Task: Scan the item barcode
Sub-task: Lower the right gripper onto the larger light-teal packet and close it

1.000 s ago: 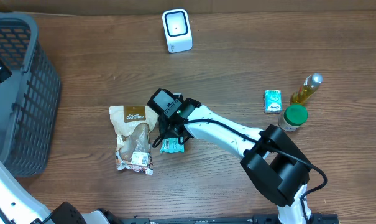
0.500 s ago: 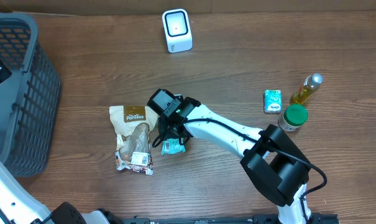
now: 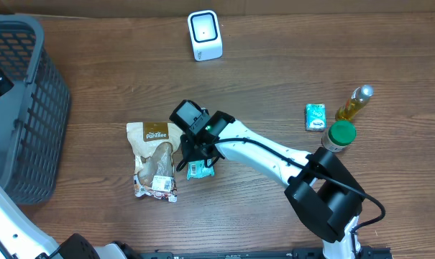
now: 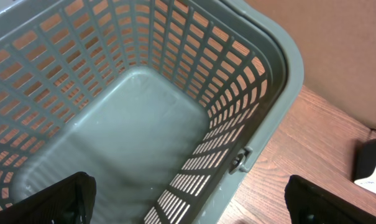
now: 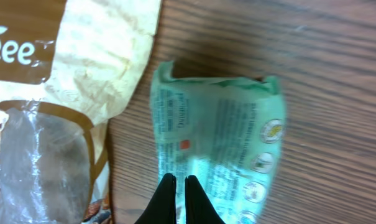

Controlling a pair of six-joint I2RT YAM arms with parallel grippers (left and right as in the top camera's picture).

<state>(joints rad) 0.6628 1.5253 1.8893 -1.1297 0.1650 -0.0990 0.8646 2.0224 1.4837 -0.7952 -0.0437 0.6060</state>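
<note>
Right gripper (image 5: 177, 188) is down on the small green packet (image 5: 215, 149), jaws closed to a sliver with the tips over the packet's near edge; can't tell from the wrist view whether any film is actually pinched. Packet lies flat on the table (image 3: 275, 72), mid-table, just beside the right edge of the tan snack bag (image 3: 154, 160); overhead, the right gripper covers its upper part. The scanner (image 3: 204, 34) stands at the far edge, well apart from the packet. Left gripper (image 4: 194, 205) is wide open and holds nothing, hovering above the grey basket (image 4: 281, 56) on the left side, fingers (image 4: 63, 199) at the frame corners. On the right side: another green packet (image 3: 316, 116), an oil bottle (image 3: 354, 103) and a green-lidded jar (image 3: 339, 135).
</note>
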